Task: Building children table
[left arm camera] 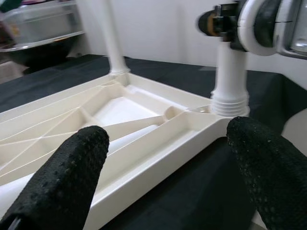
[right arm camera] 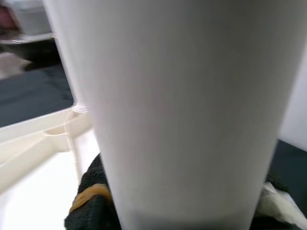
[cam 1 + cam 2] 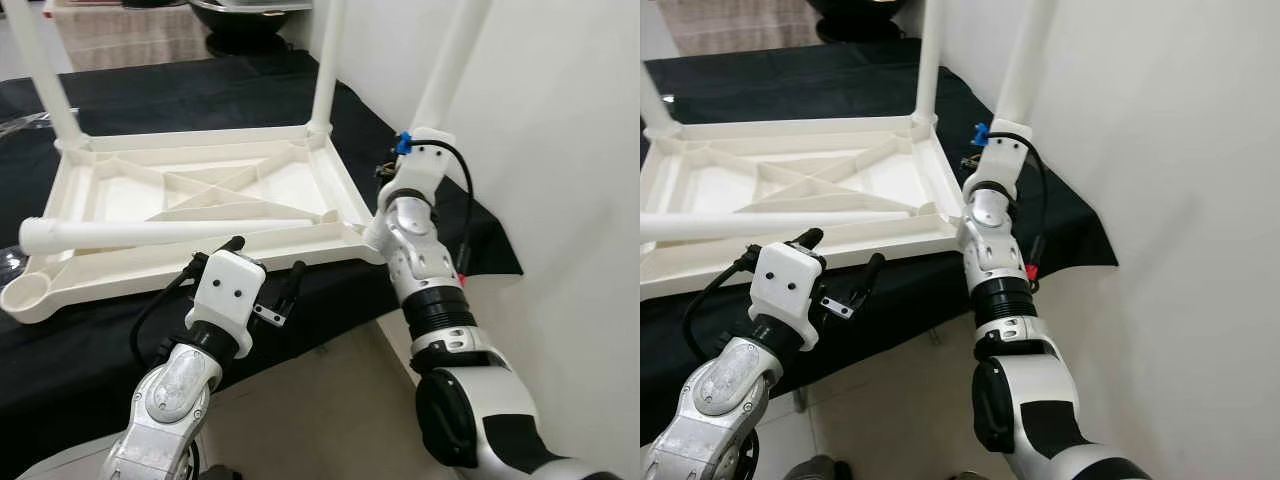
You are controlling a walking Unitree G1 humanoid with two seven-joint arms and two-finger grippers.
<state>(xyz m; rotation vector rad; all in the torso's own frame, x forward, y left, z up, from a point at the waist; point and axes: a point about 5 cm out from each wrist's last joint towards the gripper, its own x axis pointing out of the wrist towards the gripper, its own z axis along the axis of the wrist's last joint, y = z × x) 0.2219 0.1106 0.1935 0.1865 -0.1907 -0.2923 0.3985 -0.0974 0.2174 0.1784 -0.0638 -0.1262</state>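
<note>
Nearest the camera, the left arm rises from the lower edge of the head views with its wrist bent forward, so that the left tool [image 3: 265, 272] hovers just in front of the near rim of the upturned children's table top [image 3: 330, 165]. Its two black fingers [image 1: 72, 177] are spread wide apart and grip nothing; in the left wrist view they frame the near corner of the cream plastic frame without touching it. The right arm stretches up along the right side, elbow low and forearm nearly upright, the right tool [image 3: 425, 150] holding a table leg [image 3: 450, 60] upright at the near right corner socket. In the right wrist view that leg [image 2: 182, 105] is pressed close between the dark finger pads, so the right tool is clenched around it. The table top lies ribbed underside up on the black-covered tabletop [image 3: 200, 90], with two more legs standing in its far corners and a loose leg [image 3: 160, 233] lying across the near ribs. The near left corner socket [image 3: 25, 297] is open. The upper ends of the standing legs are cut off by the frame edge, and the right tool's fingertips are hidden behind the leg.
</note>
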